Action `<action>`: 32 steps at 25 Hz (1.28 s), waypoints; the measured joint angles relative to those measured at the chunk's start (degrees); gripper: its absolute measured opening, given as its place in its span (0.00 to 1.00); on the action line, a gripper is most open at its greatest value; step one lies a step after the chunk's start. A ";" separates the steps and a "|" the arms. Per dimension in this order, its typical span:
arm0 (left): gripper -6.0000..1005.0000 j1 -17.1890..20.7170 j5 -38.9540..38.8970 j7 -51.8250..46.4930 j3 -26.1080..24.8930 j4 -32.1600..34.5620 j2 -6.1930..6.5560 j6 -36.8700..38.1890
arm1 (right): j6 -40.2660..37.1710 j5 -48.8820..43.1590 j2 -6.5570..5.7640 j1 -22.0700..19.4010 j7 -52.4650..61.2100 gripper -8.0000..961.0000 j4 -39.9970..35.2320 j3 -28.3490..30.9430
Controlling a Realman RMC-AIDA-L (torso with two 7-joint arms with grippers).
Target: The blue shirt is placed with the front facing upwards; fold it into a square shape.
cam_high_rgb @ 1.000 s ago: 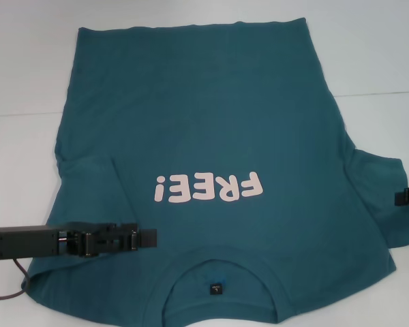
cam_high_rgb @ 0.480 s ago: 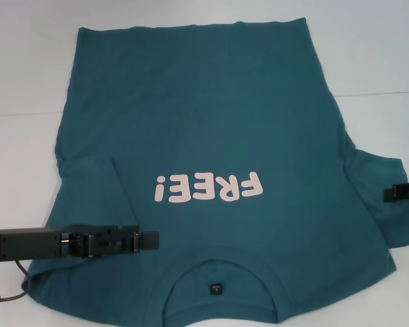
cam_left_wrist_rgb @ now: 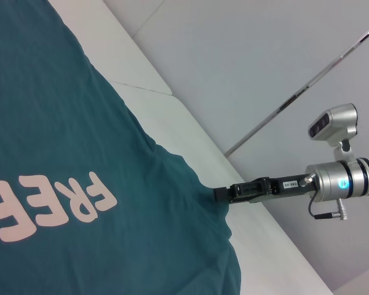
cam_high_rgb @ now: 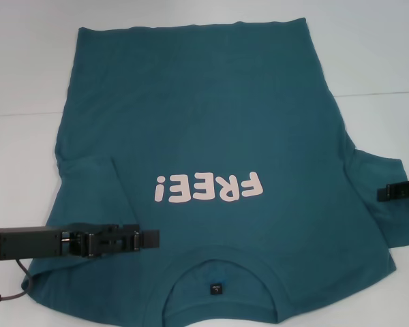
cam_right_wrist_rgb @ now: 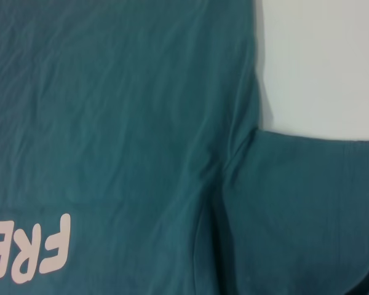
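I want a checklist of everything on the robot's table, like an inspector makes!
Surface: white table, flat, a seam line across it.
Job's things: large teal-blue cotton T-shirt spread front up, pink "FREE!" lettering, collar nearest the robot, left sleeve folded in.
Clutter: nothing seen.
Grippers: left gripper over the shirt's left shoulder; right gripper at the right sleeve.
Cables: dark cable under the left arm.
Surroundings: pale wall beyond the table.

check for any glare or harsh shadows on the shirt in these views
Head view: even light, no glare on the blue shirt, faint shadow under the left hand. Left wrist view: right hand sharp, no glare. Right wrist view: soft crease shading only, slightly darker by the sleeve.
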 joint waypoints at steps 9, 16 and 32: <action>0.81 -0.19 -0.11 -0.42 0.00 0.01 0.09 0.08 | -0.45 -0.05 -0.28 -0.10 0.07 0.53 -0.13 -0.23; 0.81 -0.20 -0.10 -0.52 0.00 0.01 0.10 0.00 | -0.79 -1.24 -0.50 0.03 0.19 0.28 -0.01 -0.48; 0.81 0.29 -0.20 -1.31 -0.46 0.12 0.25 0.48 | -3.64 -6.52 -1.45 1.67 5.49 0.01 -6.54 -1.01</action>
